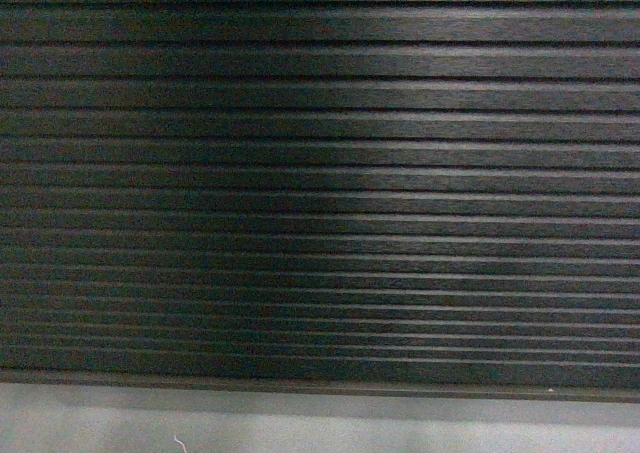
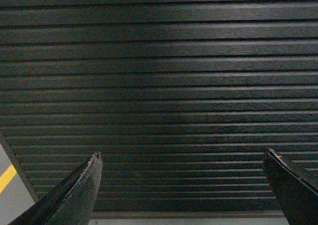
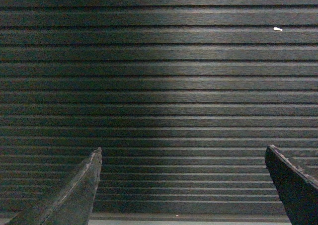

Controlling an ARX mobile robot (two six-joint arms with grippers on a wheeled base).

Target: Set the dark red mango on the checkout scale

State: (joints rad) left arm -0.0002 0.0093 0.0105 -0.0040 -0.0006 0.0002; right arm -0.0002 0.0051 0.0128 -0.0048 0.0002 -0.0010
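The checkout's ribbed black front panel (image 1: 320, 173) fills the head view; its top is out of view. The same panel (image 2: 159, 86) faces the left wrist camera and also fills the right wrist view (image 3: 159, 86). My left gripper (image 2: 182, 155) is open, its two dark fingers wide apart with nothing between them. My right gripper (image 3: 183, 149) is open too, and empty. Neither gripper shows in the head view. The dark red mango and the scale are out of view.
Grey floor (image 1: 300, 428) runs along the foot of the panel, with a small white scrap (image 1: 180, 441) on it. A yellow floor line (image 2: 6, 178) shows at the left of the left wrist view. A small white mark (image 3: 278, 29) sits on the panel.
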